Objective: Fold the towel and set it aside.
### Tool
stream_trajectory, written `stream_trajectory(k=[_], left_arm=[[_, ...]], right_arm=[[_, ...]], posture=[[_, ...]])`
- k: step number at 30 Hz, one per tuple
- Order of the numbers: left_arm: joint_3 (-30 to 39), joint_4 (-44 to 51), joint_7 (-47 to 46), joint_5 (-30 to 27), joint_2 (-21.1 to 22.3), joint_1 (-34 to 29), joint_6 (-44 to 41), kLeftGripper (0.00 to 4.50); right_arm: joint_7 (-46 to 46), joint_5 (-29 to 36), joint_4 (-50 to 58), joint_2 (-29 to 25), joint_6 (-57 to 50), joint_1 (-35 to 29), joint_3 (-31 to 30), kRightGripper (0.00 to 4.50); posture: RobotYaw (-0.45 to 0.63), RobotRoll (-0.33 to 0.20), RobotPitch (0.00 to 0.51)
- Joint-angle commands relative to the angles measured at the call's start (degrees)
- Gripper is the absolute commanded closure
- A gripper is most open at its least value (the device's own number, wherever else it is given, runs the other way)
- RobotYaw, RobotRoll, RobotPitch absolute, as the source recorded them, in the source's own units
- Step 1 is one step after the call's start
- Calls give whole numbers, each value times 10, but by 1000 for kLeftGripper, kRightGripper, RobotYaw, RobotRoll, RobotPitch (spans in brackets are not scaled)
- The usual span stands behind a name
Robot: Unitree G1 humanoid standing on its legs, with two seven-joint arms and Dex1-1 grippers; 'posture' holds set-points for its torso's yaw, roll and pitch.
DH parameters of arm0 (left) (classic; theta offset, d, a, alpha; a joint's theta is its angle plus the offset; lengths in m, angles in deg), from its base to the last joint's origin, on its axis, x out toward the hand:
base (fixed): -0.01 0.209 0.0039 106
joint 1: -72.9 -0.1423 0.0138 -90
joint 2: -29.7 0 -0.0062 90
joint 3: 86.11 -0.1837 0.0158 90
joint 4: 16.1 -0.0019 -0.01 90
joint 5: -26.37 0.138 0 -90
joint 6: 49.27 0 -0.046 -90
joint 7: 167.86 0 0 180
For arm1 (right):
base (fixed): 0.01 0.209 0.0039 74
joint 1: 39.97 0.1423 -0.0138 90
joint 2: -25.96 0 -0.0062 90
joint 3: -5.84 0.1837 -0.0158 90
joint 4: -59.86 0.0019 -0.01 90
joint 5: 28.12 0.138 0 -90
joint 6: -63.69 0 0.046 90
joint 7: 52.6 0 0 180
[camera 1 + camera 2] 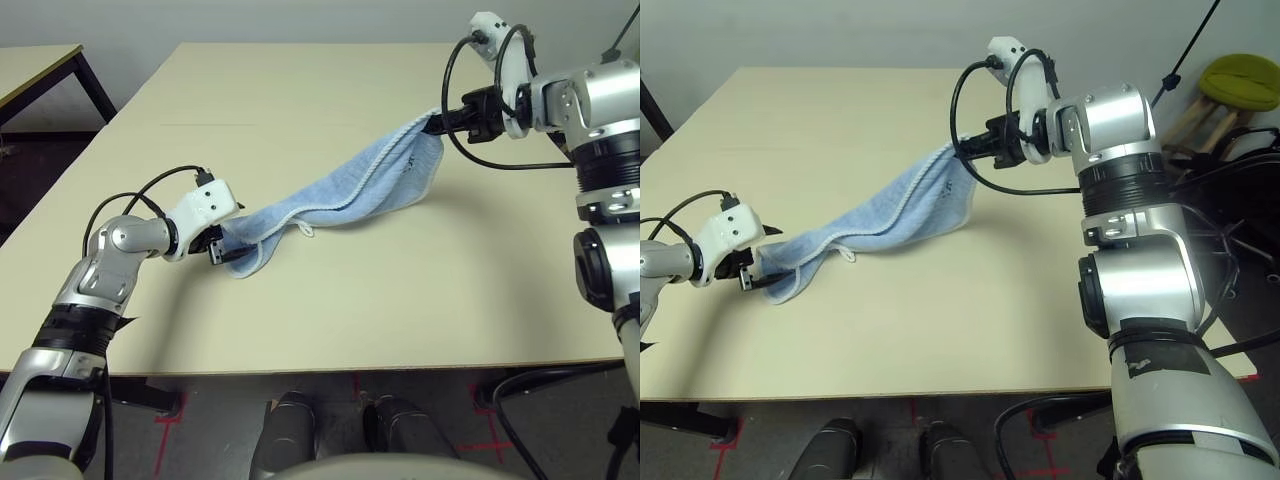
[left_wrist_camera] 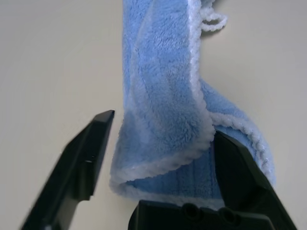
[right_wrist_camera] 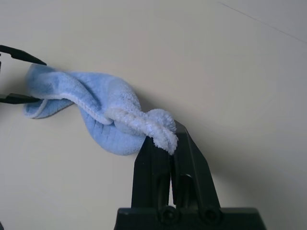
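The light-blue towel point(image 1: 340, 190) with white edging is stretched in a loose twisted band across the table, sagging in the middle. My right gripper point(image 1: 435, 123) is shut on its far corner and holds that end up off the table; in the right wrist view the white edging bunches at the fingertips point(image 3: 165, 139). My left gripper point(image 1: 222, 250) is low at the towel's near end. Its fingers stand open on either side of the towel's folded end point(image 2: 158, 158), not pinching it. A small loop point(image 2: 213, 19) hangs from the edging.
The beige table point(image 1: 350, 310) has wide bare room in front of and behind the towel. A second dark-framed table point(image 1: 40, 70) stands off to the far left. A stool with a green cushion point(image 1: 1240, 80) is beyond the right arm.
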Motion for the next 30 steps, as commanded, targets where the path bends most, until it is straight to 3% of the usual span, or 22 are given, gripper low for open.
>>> stream_trajectory(k=[1, 22, 24, 27, 30], left_arm=[[-1, -4, -4, 4, -1, -9, -25, 17], [-2, -16, -20, 0, -11, 12, -7, 17], [-2, -15, -19, 0, -11, 11, -10, 422], [-3, -13, -19, 1, -12, 9, -15, 30], [-2, -10, -19, -2, -14, 8, -22, 9]], right_arm=[[-1, 7, 8, -3, -5, 4, -2, 4500], [-1, 12, 13, -6, -7, 1, -5, 4500], [0, 12, 13, -5, -6, 1, -5, 4500], [-1, 12, 12, -4, -5, 2, -5, 4500], [-1, 12, 9, -3, -4, 3, -5, 4500]], posture=[[104, 0, 70], [102, 0, 63], [102, 0, 63], [106, 0, 63], [107, 0, 63]])
